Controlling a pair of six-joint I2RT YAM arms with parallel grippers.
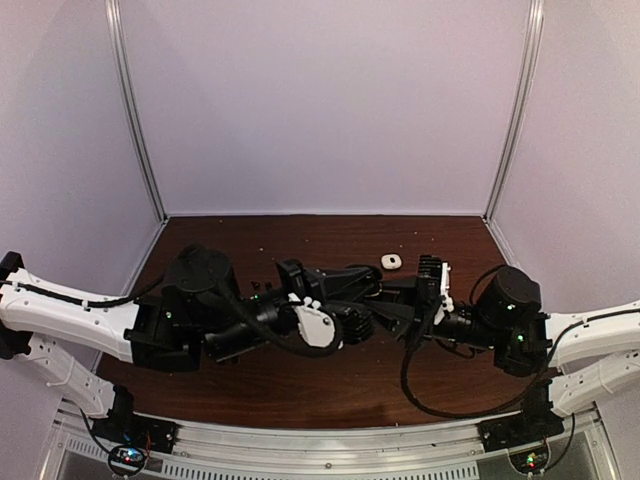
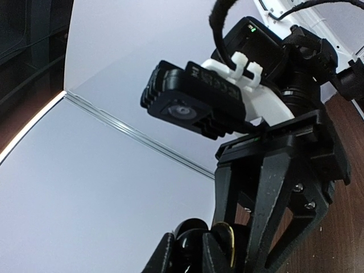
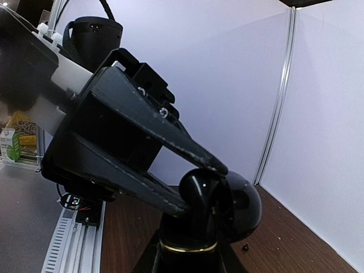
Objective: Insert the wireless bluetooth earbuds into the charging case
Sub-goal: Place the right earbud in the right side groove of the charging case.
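Grippers meet over the middle of the table [image 1: 300,392]: the left gripper [image 1: 366,292] comes in from the left, the right gripper [image 1: 396,304] from the right. What sits between them is lost among black fingers from above. The exchange hangs in the air, so I judge neither arm should swing while the other works. Count from this view: two arms, two grippers, one white case [image 1: 391,261] lying alone just on the far side of them, and no white earbuds in sight.

From the left wrist, the right gripper's fingers [image 2: 267,210] run down to a black case [image 2: 223,242] with a gold edge at the bottom. They look pressed onto it. One case, one gripper, and no loose bud shows here.

From the right wrist, the left gripper's fingers [image 3: 142,122] reach in from the left and flank a small glossy black piece, likely an earbud [image 3: 196,187]. It sits just above the case's gold ring, and a larger glossy dome behind it is probably the lid [image 3: 243,207]. I cannot tell whether the fingers pinch the bud or only sit beside it.

To do this well, hold the case firm and level and seat the bud straight down. Then part the left fingers only slightly and draw straight back, so nothing drags out. This view gives one bud, one case, one lid and one dark speck [image 3: 245,247] on the table on the right.
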